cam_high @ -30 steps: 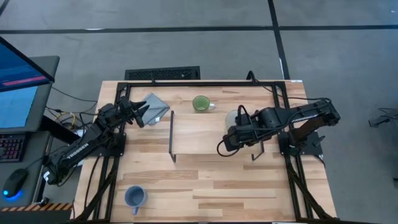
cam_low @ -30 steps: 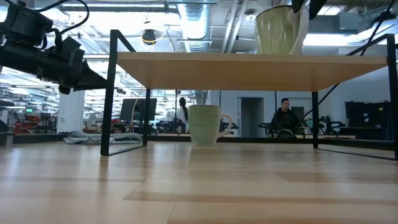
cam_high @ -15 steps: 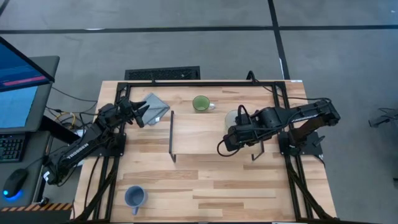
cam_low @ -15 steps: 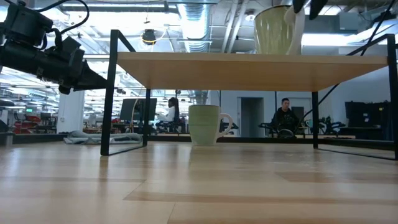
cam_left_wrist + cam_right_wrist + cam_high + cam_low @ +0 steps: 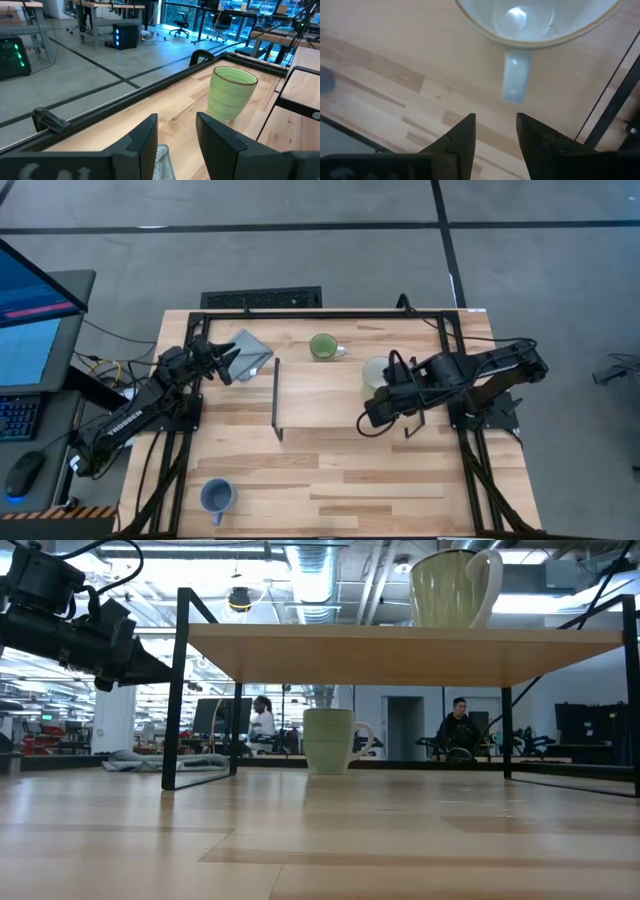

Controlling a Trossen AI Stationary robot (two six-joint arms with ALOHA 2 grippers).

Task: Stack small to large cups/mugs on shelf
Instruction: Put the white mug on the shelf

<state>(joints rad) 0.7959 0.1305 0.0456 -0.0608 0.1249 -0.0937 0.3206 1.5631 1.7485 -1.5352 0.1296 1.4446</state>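
The cream-white mug (image 5: 377, 370) stands upright on the right part of the shelf (image 5: 320, 395), with its handle (image 5: 516, 80) turned toward the table's near edge; the low view shows the mug (image 5: 448, 588) on top of the board. My right gripper (image 5: 495, 131) is open and hovers above the shelf just near of that handle, touching nothing. The green mug (image 5: 323, 346) stands on the table beyond the shelf. The blue mug (image 5: 217, 496) sits by the near left edge. My left gripper (image 5: 175, 137) waits open above the grey cloth (image 5: 248, 350).
The shelf's black wire legs (image 5: 180, 690) stand on the tabletop, with the green mug (image 5: 328, 740) seen beneath the board. A black frame (image 5: 300, 313) runs along the table's far edge. Bare wood lies between the shelf and the near edge. People sit in the room behind.
My right gripper has come away from the cream-white mug's handle and risen, leaving the low view, and has drawn slightly toward the table's right. The mug stays upright on the shelf where it was. A person in the background has walked left.
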